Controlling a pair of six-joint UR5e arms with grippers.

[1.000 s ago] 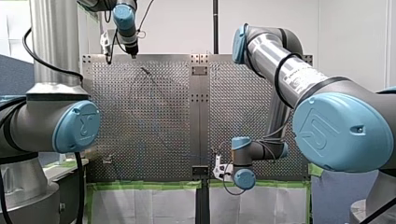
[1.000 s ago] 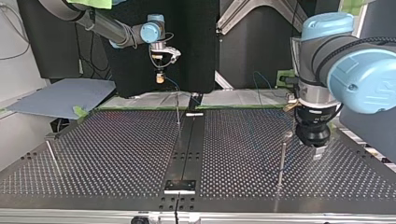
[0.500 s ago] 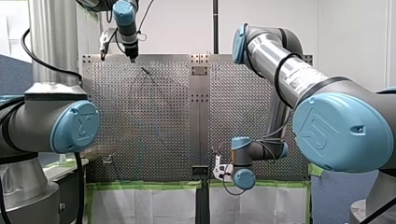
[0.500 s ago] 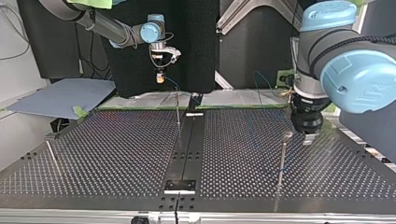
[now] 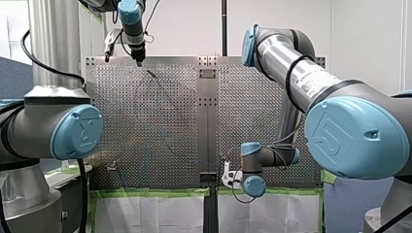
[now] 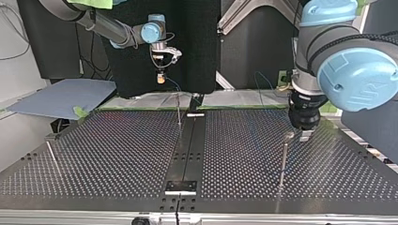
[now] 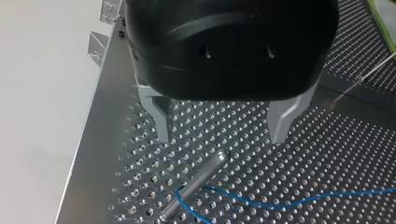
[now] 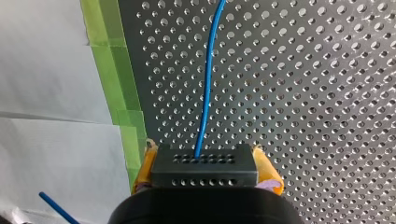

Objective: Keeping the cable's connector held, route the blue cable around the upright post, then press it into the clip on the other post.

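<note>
In the right wrist view my right gripper (image 8: 204, 173) is shut on the black connector block (image 8: 204, 164), its yellow pads (image 8: 268, 171) on both sides. The blue cable (image 8: 208, 84) runs out of the block over the perforated plate. In the top view that gripper (image 6: 161, 78) hangs above the far edge. My left gripper (image 7: 222, 137) is open with nothing between its metal fingers (image 7: 163, 126). It hovers above an upright post (image 7: 201, 179) that the cable (image 7: 280, 203) loops around. In the top view it (image 6: 305, 136) stands just behind that post's top (image 6: 284, 157).
A thin post (image 6: 179, 110) rises near the far middle and another (image 6: 52, 157) at the top view's left. A black rail (image 6: 187, 154) runs down the plate's centre. Green tape (image 8: 109, 79) and white paper border the edge near my right gripper. A grey-blue sheet (image 6: 61, 96) lies beyond.
My left gripper has risen and drawn back from beside the post toward the top view's far side, still open. My right gripper and the connector have stayed where they were.
</note>
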